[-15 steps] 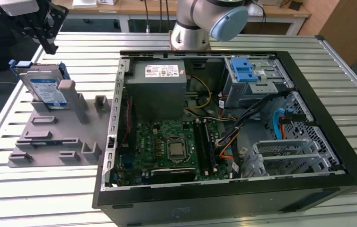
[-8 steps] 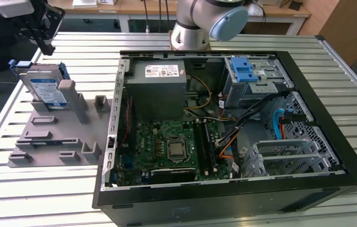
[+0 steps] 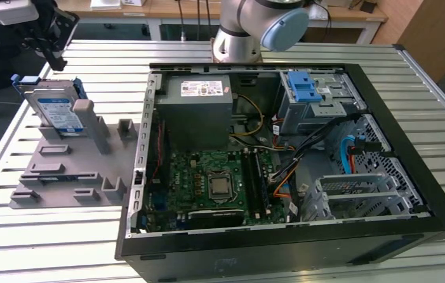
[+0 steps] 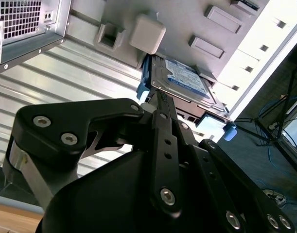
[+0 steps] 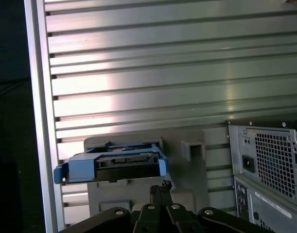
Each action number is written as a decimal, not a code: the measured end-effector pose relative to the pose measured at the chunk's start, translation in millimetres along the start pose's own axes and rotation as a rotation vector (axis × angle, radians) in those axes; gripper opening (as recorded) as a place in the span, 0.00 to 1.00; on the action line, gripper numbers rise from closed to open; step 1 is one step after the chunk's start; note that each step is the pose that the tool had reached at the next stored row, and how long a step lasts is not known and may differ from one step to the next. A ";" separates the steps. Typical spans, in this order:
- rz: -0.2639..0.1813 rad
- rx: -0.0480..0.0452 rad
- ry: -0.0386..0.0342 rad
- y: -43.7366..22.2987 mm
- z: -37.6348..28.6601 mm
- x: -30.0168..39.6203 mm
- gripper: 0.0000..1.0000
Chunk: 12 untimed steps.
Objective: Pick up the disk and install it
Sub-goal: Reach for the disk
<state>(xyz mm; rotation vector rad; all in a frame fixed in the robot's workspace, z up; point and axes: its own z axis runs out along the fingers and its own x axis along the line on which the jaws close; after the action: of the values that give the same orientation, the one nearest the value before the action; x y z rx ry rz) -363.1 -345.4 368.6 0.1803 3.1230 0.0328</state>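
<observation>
Your gripper (image 4: 158,97) is closed on nothing and sits close to the disk (image 4: 182,80), which stands on edge in the grey fixture (image 3: 65,168). Open wide, square up to its blue carrier and descend straight. Beyond, the open computer case (image 3: 423,177) holds the motherboard (image 3: 206,177), the power supply (image 3: 199,106) and a blue-latched drive cage (image 3: 309,97).

A robotics lab or workshop: an open desktop computer case (image 3: 285,247) lies on a slatted aluminium-profile table (image 3: 57,236); a robot arm's base (image 3: 236,44) stands just behind the case; a grey fixture plate (image 3: 65,177) lies beside the case; wooden workbenches (image 3: 167,8) stand beyond it.
</observation>
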 end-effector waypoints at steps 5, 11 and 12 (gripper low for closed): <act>0.000 0.0012 -0.0004 -0.5 2.3 4.7 0.11; 0.000 0.0020 -0.0006 -0.8 4.0 10.0 0.11; 0.000 0.0021 -0.0005 -0.8 4.1 10.1 0.11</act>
<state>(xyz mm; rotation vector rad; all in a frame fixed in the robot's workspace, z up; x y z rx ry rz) -373.1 -344.9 364.4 0.1806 3.1226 0.0295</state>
